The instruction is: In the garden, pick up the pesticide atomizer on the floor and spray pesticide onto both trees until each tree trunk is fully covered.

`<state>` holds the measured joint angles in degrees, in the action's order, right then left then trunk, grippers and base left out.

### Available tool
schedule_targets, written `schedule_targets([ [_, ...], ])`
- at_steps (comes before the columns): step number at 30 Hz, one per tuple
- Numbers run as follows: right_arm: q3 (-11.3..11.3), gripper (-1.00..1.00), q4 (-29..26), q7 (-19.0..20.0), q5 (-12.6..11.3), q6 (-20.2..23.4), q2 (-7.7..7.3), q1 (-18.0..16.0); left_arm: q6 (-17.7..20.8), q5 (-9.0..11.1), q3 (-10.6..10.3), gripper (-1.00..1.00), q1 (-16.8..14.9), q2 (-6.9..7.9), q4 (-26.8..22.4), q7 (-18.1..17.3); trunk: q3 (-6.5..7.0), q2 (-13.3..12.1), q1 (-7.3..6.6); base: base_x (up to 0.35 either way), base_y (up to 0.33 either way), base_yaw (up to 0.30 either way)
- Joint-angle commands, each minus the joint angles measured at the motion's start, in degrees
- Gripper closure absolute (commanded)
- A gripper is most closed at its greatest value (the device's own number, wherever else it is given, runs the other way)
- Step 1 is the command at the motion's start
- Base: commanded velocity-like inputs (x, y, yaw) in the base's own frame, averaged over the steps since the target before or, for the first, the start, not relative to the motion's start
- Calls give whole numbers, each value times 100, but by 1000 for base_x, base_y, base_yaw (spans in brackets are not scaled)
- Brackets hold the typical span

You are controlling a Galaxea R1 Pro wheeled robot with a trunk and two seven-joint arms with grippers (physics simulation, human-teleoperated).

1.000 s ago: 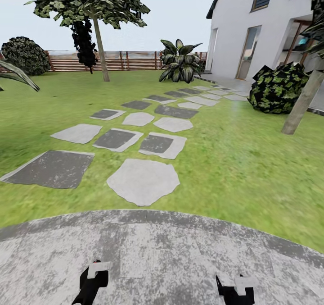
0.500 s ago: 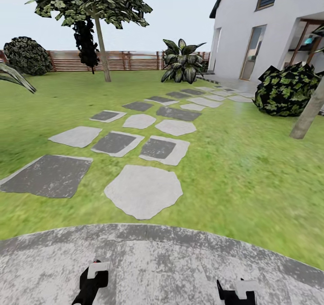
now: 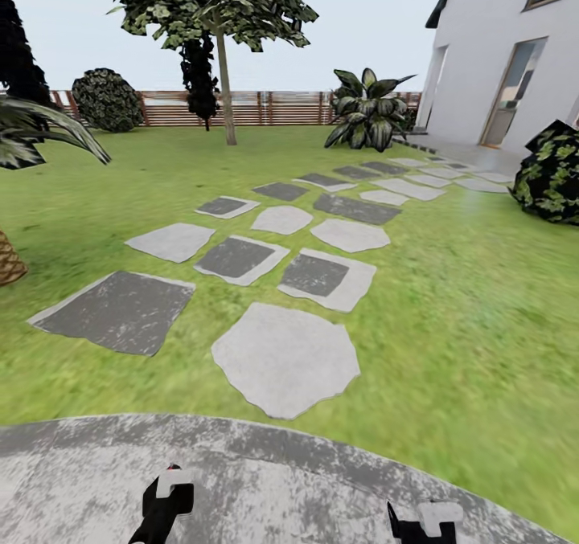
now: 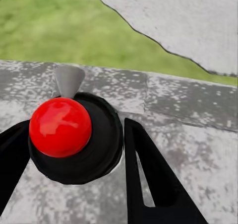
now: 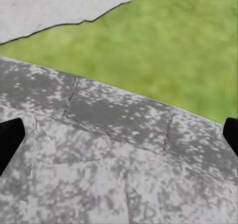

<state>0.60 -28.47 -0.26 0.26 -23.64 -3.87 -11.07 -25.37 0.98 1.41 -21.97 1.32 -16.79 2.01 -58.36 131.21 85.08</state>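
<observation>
The pesticide atomizer (image 4: 62,134), a dark bottle with a red top and a pale grey nozzle, sits between the black fingers of my left gripper (image 4: 72,127), which is shut on it. In the head view my left gripper (image 3: 165,500) and my right gripper (image 3: 422,520) hang low over the mottled grey floor (image 3: 281,488). My right gripper (image 5: 121,129) is open with nothing between its fingers. One tree (image 3: 217,6) with a thin pale tree trunk (image 3: 228,102) stands far ahead by the fence, across the garden lawn (image 3: 450,303).
Grey stepping stones (image 3: 285,359) lead from the paved patch toward the white house (image 3: 498,62). A slatted wooden fence (image 3: 273,108) closes the back. A broad-leaved plant (image 3: 370,114), a dark bush (image 3: 555,174) and a palm-like plant (image 3: 32,126) stand around the lawn.
The whole head view has swung left and drifted forward, so the leaning trunk at the right has left the picture and a palm-like plant has come in at the left. Both grippers stay put.
</observation>
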Motion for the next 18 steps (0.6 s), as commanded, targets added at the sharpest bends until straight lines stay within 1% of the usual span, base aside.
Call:
schedule_targets([
  [1, 1, -100, 0, 0, 0, 0, 0, 0, -1, -1, 0, 100, 0, 0, 5, 1, 0, 0, 0, 341, 0, 279],
  [12, -2, -100, 0, 0, 0, -1, 0, 0, -3, 5, 0, 100, 0, -1, 17, 1, 0, 0, 0, 341, 0, 279],
  [14, -9, -100, -5, 0, -4, 0, -2, 0, -1, 46, 0, 100, 0, -15, 18, -2, 0, 0, 0, 341, 0, 262],
  [18, -13, -100, -8, 0, -8, 0, -4, 0, 5, 96, 0, 100, 0, -65, 18, 0, 0, 0, 0, 341, 0, 115],
])
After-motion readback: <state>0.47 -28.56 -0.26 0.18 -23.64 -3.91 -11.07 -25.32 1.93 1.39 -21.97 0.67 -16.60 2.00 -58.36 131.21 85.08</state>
